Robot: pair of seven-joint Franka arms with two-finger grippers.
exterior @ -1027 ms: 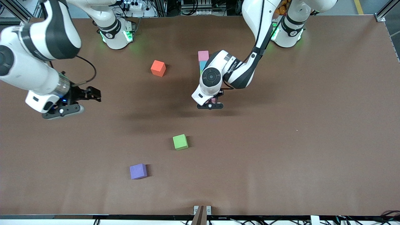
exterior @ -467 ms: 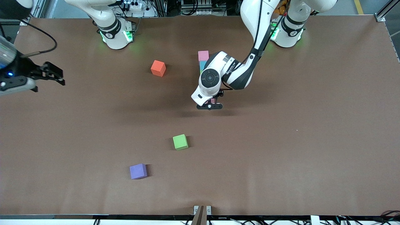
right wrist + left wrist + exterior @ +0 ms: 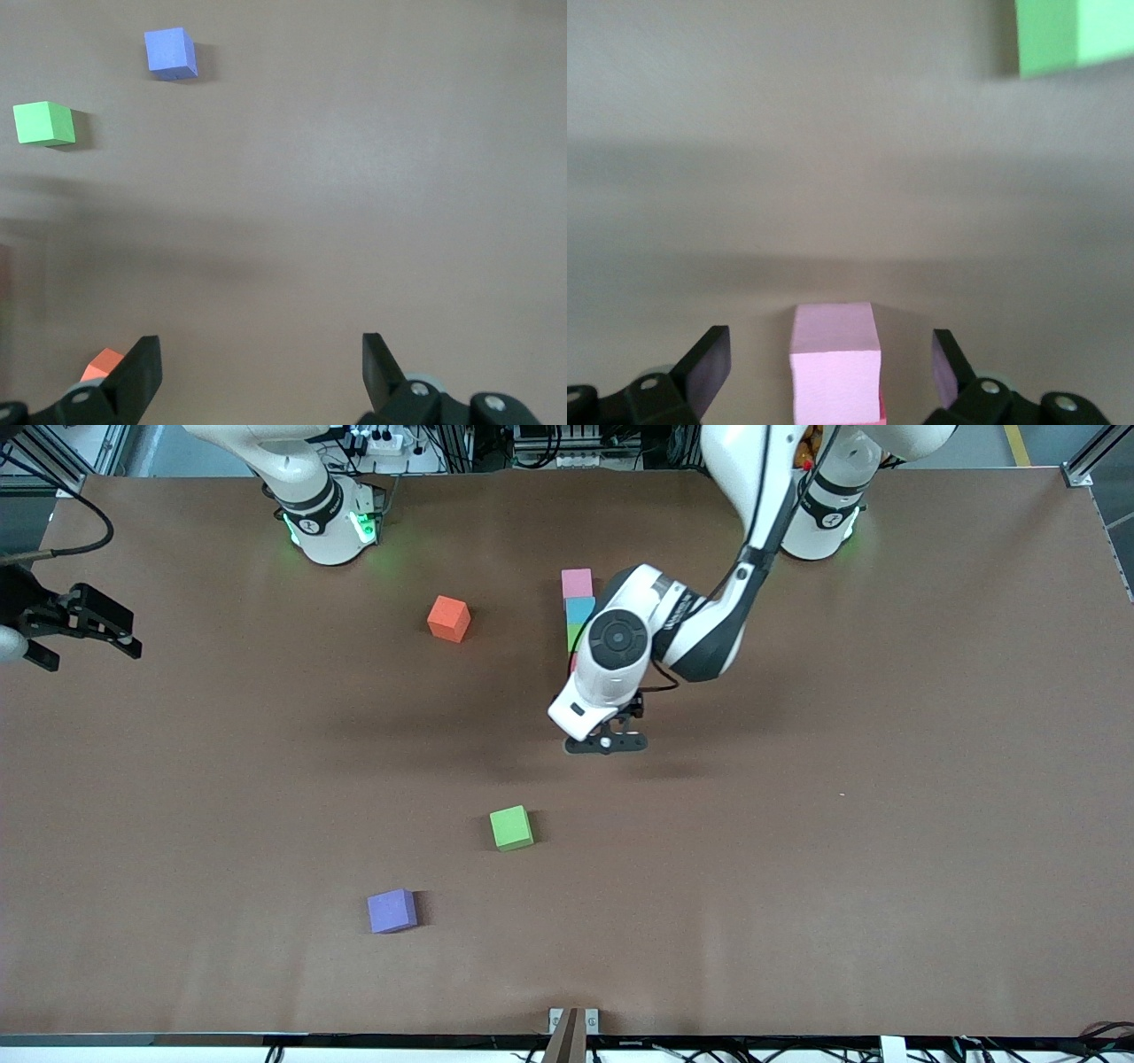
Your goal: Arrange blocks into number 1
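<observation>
A straight column of blocks lies mid-table: a pink block (image 3: 577,583) farthest from the front camera, then a light blue one (image 3: 581,609), then a green edge (image 3: 573,636). My left arm hides what follows. In the left wrist view my left gripper (image 3: 829,359) is open, and a second pink block (image 3: 835,363) stands between its fingers with a gap on each side. A red sliver (image 3: 881,410) shows against that block. The left gripper (image 3: 609,742) hangs over the column's near end. A loose green block (image 3: 512,828) (image 3: 1072,35) lies nearer the front camera. My right gripper (image 3: 122,631) (image 3: 261,365) is open and holds nothing.
An orange cube (image 3: 448,618) (image 3: 104,363) sits beside the column toward the right arm's end. A purple cube (image 3: 392,911) (image 3: 169,51) lies near the table's front edge. In the right wrist view the loose green block (image 3: 44,123) shows near the purple one.
My left gripper has opened, let go of the pink block, and shifted slightly toward the front camera. My right arm has swung away to its end of the table.
</observation>
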